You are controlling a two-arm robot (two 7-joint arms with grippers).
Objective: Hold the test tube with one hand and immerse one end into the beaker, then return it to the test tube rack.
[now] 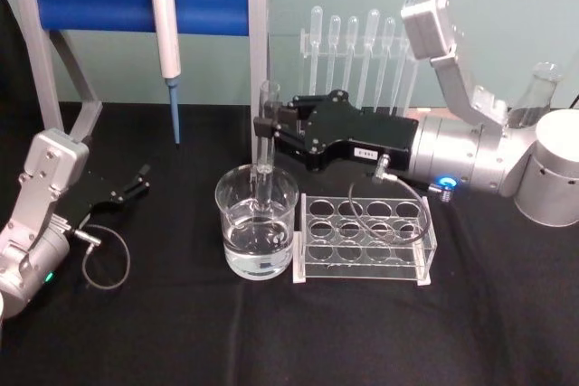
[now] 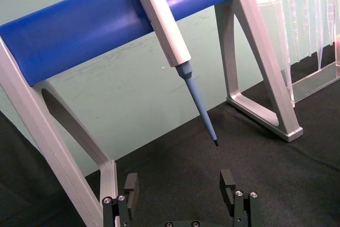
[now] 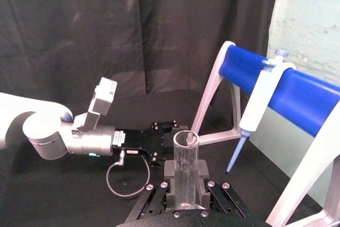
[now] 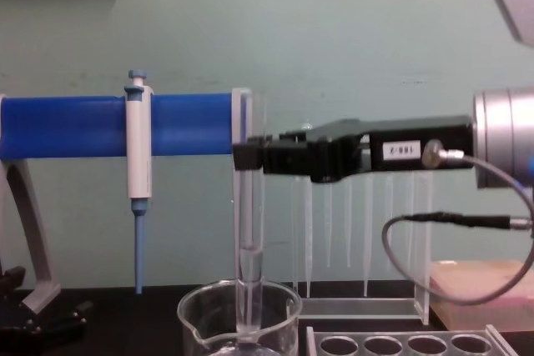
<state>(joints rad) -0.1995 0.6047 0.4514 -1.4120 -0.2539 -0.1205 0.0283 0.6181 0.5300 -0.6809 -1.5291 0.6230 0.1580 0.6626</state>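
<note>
One right tool clamps clear glass test tube, rounded end in wide beaker; left tool splayed aside.

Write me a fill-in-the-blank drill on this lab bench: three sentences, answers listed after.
The right gripper holds the test tube upright, its lower end inside the ___.
Every hole of the rack beside it is ___.
The left gripper, low over the table on the left, has its fingers ___.
Answers: beaker; empty; open.
</note>
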